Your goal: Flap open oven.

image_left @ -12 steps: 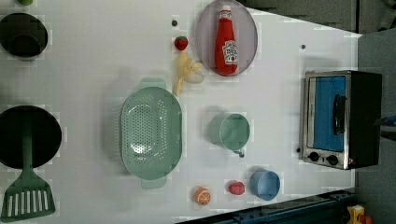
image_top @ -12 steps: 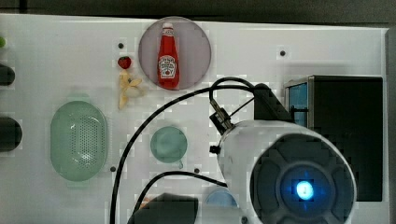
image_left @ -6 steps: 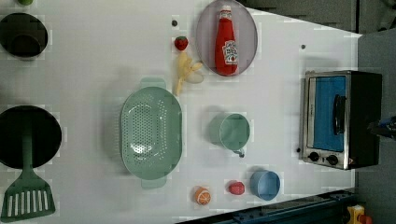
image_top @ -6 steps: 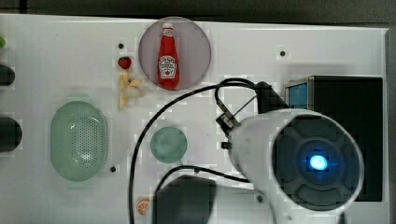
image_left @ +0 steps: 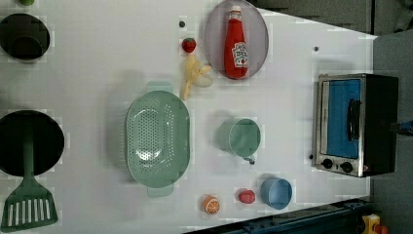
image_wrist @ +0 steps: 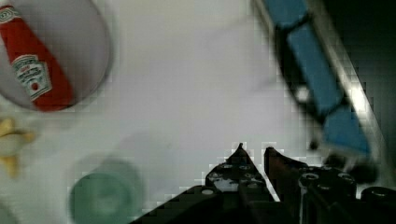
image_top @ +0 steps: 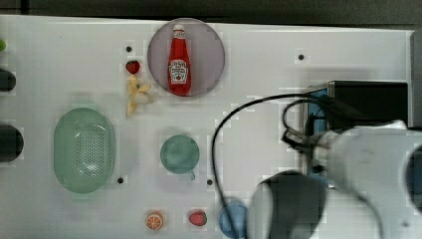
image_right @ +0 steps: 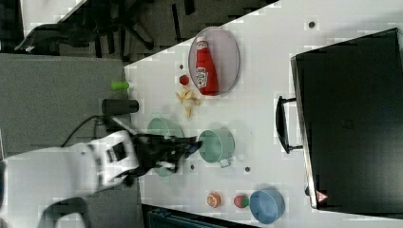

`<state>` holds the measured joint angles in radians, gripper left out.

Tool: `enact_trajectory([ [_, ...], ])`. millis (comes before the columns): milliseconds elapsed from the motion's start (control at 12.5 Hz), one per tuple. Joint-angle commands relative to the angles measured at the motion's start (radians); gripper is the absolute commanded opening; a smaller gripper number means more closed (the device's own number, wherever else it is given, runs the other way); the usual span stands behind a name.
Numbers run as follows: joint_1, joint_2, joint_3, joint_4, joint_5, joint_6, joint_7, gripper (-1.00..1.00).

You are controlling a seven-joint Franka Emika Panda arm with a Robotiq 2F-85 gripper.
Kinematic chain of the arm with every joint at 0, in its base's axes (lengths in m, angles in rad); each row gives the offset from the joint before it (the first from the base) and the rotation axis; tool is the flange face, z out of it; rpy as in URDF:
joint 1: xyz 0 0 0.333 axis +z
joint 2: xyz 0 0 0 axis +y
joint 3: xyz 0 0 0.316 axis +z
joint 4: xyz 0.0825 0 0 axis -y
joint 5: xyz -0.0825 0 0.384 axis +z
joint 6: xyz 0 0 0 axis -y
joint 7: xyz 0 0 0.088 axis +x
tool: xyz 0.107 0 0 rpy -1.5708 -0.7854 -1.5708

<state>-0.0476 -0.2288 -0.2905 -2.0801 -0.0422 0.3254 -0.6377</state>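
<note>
Toaster oven at the left view's right end of the white table, glass front turned up toward that camera. Blue-tinted door shut flat in its silver frame, dark bar handle lying across the glass, two dark knobs side by side at the frame's lower end in the left view. In the right view, seen as a broad black top with the handle jutting from its left edge.

Gripper with black fingertips drawn close together, only a thin slit between them, nothing held. In the wrist view, set over bare table with the blurred oven door and handle near the tips but apart from them. In the top view, white arm and black cable reaching across the oven's front edge, hiding most of the door.

Ketchup bottle lying on a grey plate near the left view's top. Strawberry and peeled banana just beside the plate. Green colander mid-table, green cup between it and the oven. Blue bowl, a second strawberry and an orange half in a row along the left view's lower edge. Green spatula resting over a black pan at the left view's left
</note>
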Motion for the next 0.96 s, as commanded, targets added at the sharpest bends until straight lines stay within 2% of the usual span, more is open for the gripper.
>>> enact_trajectory([
  [80, -0.031, 0.058, -0.076, -0.049, 0.008, 0.098, -0.463, -0.65],
  [240, -0.033, 0.108, -0.115, -0.068, 0.008, 0.185, -0.565, -0.65],
  [480, -0.034, 0.189, -0.149, -0.096, 0.008, 0.297, -0.571, -0.65],
  [960, -0.043, 0.316, -0.153, -0.157, 0.008, 0.508, -0.571, -0.65],
])
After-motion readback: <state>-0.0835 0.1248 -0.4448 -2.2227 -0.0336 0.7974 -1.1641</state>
